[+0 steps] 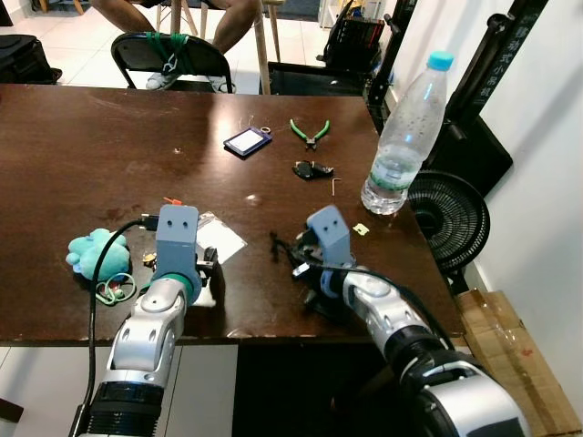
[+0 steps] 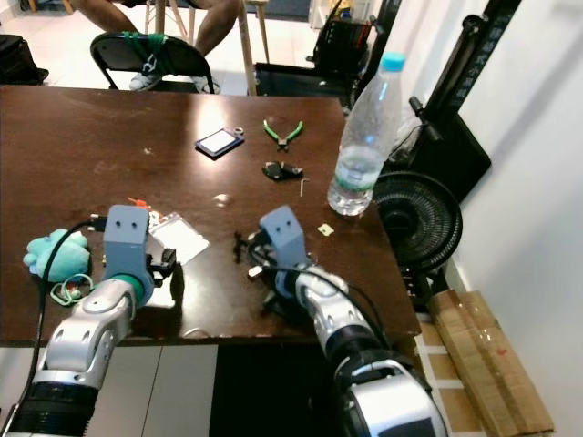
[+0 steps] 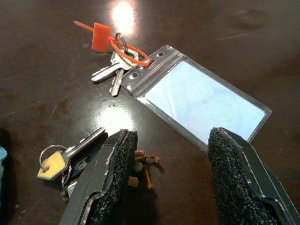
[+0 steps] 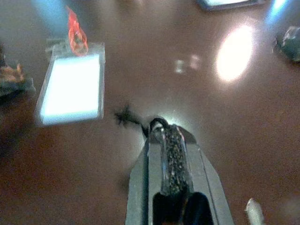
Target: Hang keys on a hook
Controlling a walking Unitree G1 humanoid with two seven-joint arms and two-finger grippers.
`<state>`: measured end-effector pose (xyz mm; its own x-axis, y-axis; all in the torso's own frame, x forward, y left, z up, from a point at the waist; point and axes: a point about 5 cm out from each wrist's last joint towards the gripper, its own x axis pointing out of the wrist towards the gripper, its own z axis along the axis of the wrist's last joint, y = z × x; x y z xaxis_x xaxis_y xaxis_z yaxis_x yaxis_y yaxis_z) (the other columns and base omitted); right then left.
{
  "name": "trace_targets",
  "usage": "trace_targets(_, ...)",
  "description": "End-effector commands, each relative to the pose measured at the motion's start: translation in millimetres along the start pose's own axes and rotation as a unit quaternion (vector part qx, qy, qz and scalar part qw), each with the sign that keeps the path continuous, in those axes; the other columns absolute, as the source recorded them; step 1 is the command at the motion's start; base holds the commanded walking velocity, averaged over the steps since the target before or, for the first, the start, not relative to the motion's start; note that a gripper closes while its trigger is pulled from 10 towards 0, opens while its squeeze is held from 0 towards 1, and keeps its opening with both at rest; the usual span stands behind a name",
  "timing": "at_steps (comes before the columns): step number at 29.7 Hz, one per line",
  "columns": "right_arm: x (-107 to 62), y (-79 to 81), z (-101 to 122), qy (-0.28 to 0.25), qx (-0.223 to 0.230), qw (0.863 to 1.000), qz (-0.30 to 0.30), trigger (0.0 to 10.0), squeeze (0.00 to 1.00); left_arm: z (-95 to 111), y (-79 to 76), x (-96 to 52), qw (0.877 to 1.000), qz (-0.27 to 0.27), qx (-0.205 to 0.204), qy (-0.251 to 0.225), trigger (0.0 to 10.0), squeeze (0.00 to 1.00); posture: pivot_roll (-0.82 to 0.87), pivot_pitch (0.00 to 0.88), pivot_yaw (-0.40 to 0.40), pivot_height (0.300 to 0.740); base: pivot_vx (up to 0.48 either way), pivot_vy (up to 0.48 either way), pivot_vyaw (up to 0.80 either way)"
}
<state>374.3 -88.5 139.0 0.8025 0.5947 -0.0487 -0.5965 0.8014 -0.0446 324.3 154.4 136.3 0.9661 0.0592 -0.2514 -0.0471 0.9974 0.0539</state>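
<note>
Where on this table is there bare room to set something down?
The far left of the table is bare, from its back edge to the blue card holder. The middle, between that holder and the badge sleeve, is also free. The near left, around the teal toy and keys, is crowded.

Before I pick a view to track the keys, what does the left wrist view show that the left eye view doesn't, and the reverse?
Left wrist view alone: detail. Silver keys on an orange loop with an orange tag, and a second key bunch with a yellow tag beside the open left gripper.

Left eye view alone: the water bottle, green pliers, fan and the right gripper.

Both: the dark wooden table, the teal plush toy and the clear badge holder.
</note>
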Motion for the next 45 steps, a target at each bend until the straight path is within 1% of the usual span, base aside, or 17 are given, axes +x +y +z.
trace_targets(1,-1.6,-5.7,18.6,-0.052,0.010,0.999,-0.011,10.0,0.00,6.2,-1.6,-4.7,1.000,-0.005,0.006,-0.015,10.0,0.00,-0.06,0.081,0.023,0.740,0.000,0.000,0.00)
trace_targets(2,-5.0,-8.3,29.2,-0.084,0.016,0.996,-0.021,10.0,0.00,14.3,-2.5,-8.9,0.999,-0.007,0.015,-0.037,10.0,0.00,-0.06,0.081,0.023,0.740,0.000,0.000,0.00)
trace_targets(3,-5.0,-8.3,29.2,-0.084,0.016,0.996,-0.021,10.0,0.00,14.3,-2.5,-8.9,0.999,-0.007,0.015,-0.037,10.0,0.00,-0.06,0.081,0.023,0.740,0.000,0.000,0.00)
trace_targets(4,-11.5,-10.9,39.3,-0.119,0.014,0.992,-0.041,10.0,0.00,25.7,-3.9,-15.5,0.997,-0.008,0.028,-0.070,10.0,0.00,-0.06,0.077,0.029,0.740,0.000,0.000,0.00)
trace_targets(5,-11.5,-10.9,39.3,-0.119,0.014,0.992,-0.041,10.0,0.00,25.7,-3.9,-15.5,0.997,-0.008,0.028,-0.070,10.0,0.00,-0.06,0.077,0.029,0.740,0.000,0.000,0.00)
trace_targets(7,-28.5,-12.6,51.2,-0.173,0.011,0.981,-0.092,10.0,0.00,44.5,-5.0,-30.9,0.989,-0.011,0.064,-0.129,10.0,0.00,-0.07,0.069,0.044,0.740,0.000,0.000,0.00)
trace_targets(8,-28.5,-12.6,51.2,-0.173,0.011,0.981,-0.092,10.0,0.00,44.5,-5.0,-30.9,0.989,-0.011,0.064,-0.129,10.0,0.00,-0.07,0.069,0.044,0.740,0.000,0.000,0.00)
trace_targets(9,-36.0,-10.7,55.1,-0.194,0.011,0.974,-0.115,10.0,0.00,50.8,-4.5,-37.2,0.986,-0.011,0.077,-0.149,10.0,0.00,-0.07,0.065,0.050,0.740,0.000,0.000,0.00)
trace_targets(10,-36.0,-10.7,55.1,-0.194,0.011,0.974,-0.115,10.0,0.00,50.8,-4.5,-37.2,0.986,-0.011,0.077,-0.149,10.0,0.00,-0.07,0.065,0.050,0.740,0.000,0.000,0.00)
trace_targets(12,-42.1,-3.3,60.1,-0.219,0.014,0.966,-0.139,10.0,0.00,60.1,-3.3,-44.5,0.981,-0.008,0.085,-0.174,10.0,0.00,-0.07,0.057,0.062,0.740,0.000,0.000,0.00)
trace_targets(14,-42.1,-3.3,60.1,-0.219,0.014,0.966,-0.139,10.0,0.00,60.1,-3.3,-44.5,0.981,-0.008,0.085,-0.174,10.0,0.00,-0.07,0.057,0.062,0.740,0.000,0.000,0.00)
trace_targets(15,-43.0,1.0,62.1,-0.226,0.021,0.963,-0.142,10.0,0.00,63.7,-3.3,-46.7,0.980,-0.008,0.085,-0.181,10.0,0.00,-0.07,0.056,0.065,0.740,0.000,0.000,0.00)
trace_targets(16,-43.0,1.0,62.1,-0.226,0.021,0.963,-0.142,10.0,0.00,63.7,-3.3,-46.7,0.980,-0.008,0.085,-0.181,10.0,0.00,-0.07,0.056,0.065,0.740,0.000,0.000,0.00)
trace_targets(19,-40.6,9.2,63.9,-0.228,0.033,0.962,-0.144,10.0,0.00,67.9,-3.8,-48.3,0.978,-0.007,0.087,-0.189,10.0,0.00,-0.06,0.049,0.066,0.740,0.000,0.000,0.00)
trace_targets(29,-42.8,10.5,67.6,-0.224,0.035,0.961,-0.156,10.0,0.00,67.1,-0.8,-50.9,0.979,0.002,0.088,-0.185,10.0,0.00,-0.05,0.048,0.066,0.740,0.000,0.000,0.00)
trace_targets(34,-42.2,12.7,67.7,-0.219,0.033,0.962,-0.162,10.0,0.00,62.8,-0.7,-51.3,0.978,0.003,0.105,-0.179,10.0,0.00,-0.05,0.046,0.069,0.740,-0.392,0.000,0.00)
trace_targets(45,-41.5,14.7,68.0,-0.216,0.035,0.962,-0.161,10.0,0.00,61.6,0.4,-52.0,0.979,0.005,0.106,-0.176,10.0,0.00,-0.05,0.044,0.069,0.740,-0.475,0.000,0.00)
